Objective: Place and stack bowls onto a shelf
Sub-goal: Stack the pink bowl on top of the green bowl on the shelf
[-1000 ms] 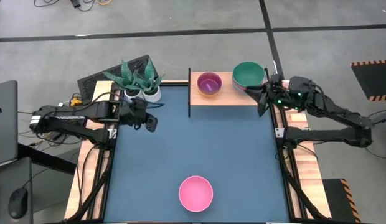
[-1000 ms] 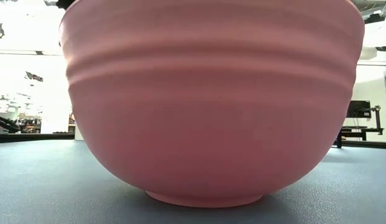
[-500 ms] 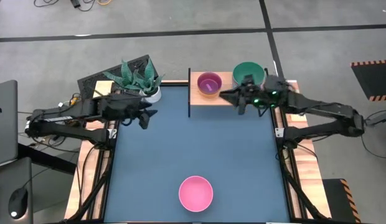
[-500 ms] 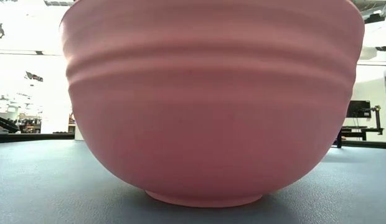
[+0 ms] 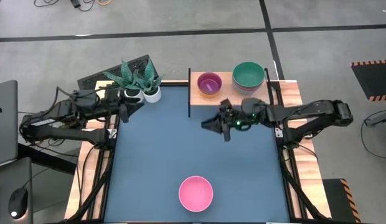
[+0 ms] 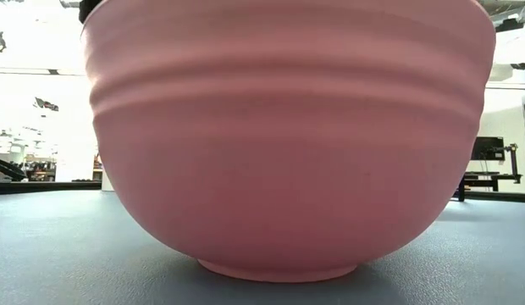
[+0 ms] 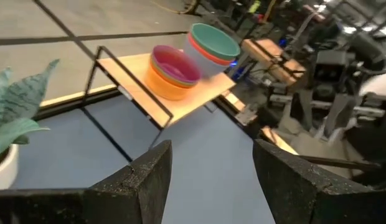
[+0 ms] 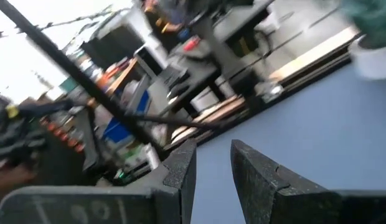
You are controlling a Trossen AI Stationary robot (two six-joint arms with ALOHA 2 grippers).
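Observation:
A pink bowl rests on its base on the blue table top near the front edge. The shelf stands at the far edge. It bears a purple bowl nested in a yellow one, and a green bowl atop a blue and a red one. My right gripper hovers open over the table in front of the shelf, pointing toward the table's left. My left gripper stands open at the far left, beside the plants.
Two white pots with green plants stand at the far left corner, right by my left gripper. Wooden rails run along both sides of the table. Between the pink bowl and the shelf lies bare blue table top.
My right gripper has left the green stack on the shelf and swung toward the table's left and near side, sinking a little, out over the table. My left gripper has drawn back toward the far left corner and tipped up toward level. The bowls have stayed put.

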